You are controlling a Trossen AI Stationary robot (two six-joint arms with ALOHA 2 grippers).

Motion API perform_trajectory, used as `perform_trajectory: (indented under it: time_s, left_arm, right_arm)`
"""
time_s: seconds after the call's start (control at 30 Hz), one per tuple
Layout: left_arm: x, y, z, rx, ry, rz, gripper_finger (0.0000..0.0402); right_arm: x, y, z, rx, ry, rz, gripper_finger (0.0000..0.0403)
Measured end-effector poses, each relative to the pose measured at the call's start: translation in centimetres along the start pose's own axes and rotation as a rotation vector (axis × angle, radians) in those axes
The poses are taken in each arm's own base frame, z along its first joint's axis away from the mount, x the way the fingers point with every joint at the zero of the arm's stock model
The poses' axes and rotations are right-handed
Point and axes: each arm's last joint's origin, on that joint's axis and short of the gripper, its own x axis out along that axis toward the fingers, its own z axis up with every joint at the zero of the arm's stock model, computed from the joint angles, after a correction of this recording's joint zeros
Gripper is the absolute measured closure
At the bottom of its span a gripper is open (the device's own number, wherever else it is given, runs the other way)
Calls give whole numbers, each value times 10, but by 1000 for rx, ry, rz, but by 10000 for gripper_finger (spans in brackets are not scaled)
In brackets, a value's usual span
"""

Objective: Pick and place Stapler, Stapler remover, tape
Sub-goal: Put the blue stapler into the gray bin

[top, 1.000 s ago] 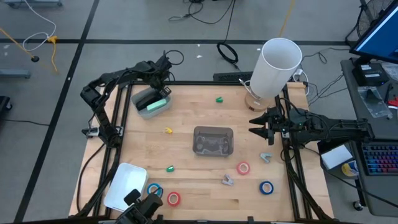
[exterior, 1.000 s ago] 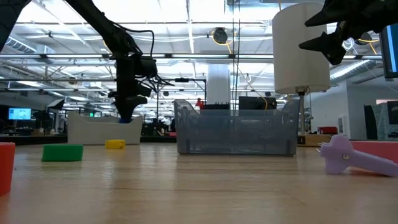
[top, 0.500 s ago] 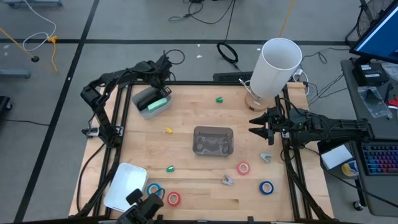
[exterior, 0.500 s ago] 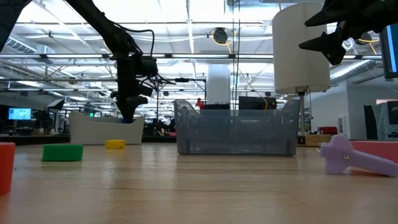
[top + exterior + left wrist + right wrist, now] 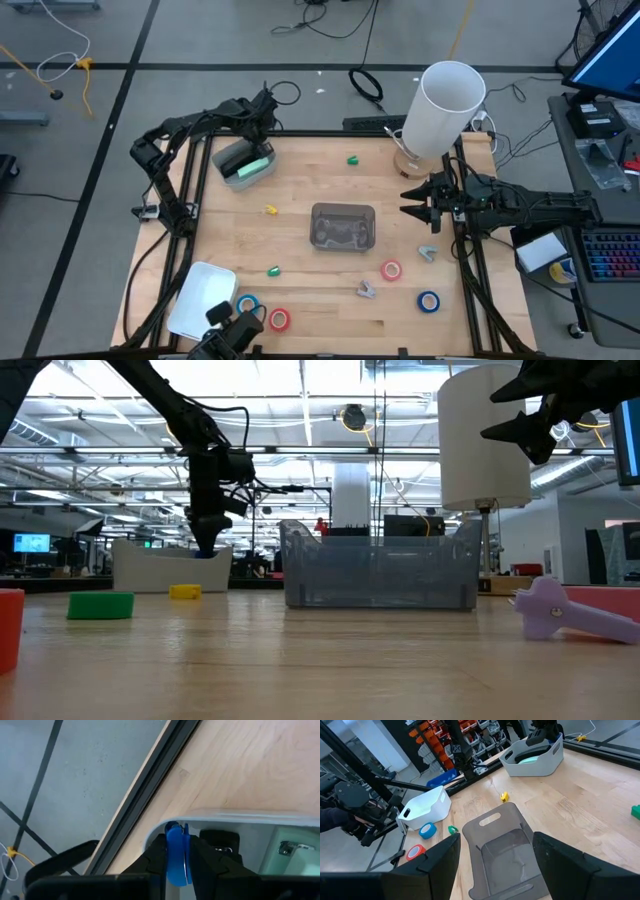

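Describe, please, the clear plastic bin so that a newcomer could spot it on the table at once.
Start at the tall white cylinder at the far right corner of the wooden table. The clear rectangular plastic bin sits mid-table, nearer and to its left. Unlike the two white tubs, it is see-through.

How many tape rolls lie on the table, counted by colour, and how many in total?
Blue tape rolls: 2
Red or pink tape rolls: 2
Total: 4
Not counted: the blue item clamped in the left claw.
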Motion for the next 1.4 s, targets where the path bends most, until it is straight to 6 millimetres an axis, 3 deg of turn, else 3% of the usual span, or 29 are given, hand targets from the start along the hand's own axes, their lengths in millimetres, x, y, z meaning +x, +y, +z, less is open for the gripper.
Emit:
perform_trajectory:
  time_s: [0.43, 0.87, 1.4]
  left_arm:
    - [0, 0, 0, 50, -6, -15, 347]
    - [0, 0, 0, 59, -5, -14, 281]
    - [0, 0, 0, 90, 1, 0, 277]
  right_arm:
    - [0, 0, 0, 2, 0, 0, 161]
    - [0, 0, 0, 49, 0, 0, 161]
    - [0, 0, 0, 49, 0, 1, 161]
